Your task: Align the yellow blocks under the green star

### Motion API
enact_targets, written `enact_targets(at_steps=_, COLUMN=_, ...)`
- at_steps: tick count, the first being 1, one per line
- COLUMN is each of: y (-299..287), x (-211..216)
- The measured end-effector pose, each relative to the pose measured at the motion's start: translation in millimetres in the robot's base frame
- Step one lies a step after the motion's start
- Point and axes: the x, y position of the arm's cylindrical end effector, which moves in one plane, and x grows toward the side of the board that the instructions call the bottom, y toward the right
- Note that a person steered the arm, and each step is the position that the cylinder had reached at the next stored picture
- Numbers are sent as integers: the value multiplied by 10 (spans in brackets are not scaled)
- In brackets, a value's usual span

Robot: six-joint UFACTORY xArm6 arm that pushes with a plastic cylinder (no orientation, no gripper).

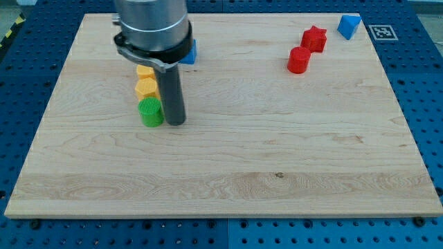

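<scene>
In the frame's upper left, the tip (pixel 176 123) sits just right of the green block (pixel 150 111), below two yellow blocks (pixel 146 87); the arm shows no pincer.

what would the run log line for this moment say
tip: my tip just right of green block | yellow blocks stacked in view above green | red blocks, blue block far right | alignment: not done

No readable words, brands or numbers anywhere. One sign only: a black-and-white square fiducial marker (pixel 379 31), on the blue pegboard (pixel 422 83) just off the board's (pixel 228 173) corner at about 2 o'clock in the view, just beside the blue block (pixel 349 26). Its pattern is too small to decode. Blocks and arm housing (pixel 152 24) carry no visible lettering.
</scene>
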Motion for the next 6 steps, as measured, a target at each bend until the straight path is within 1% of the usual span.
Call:
enact_targets(at_steps=1, y=153, x=-173)
enact_targets(at_steps=2, y=121, x=-427)
enact_targets(at_steps=3, y=-64, x=-538)
enact_targets(at_steps=4, y=-108, x=-538)
enact_targets(at_steps=6, y=-413, x=-538)
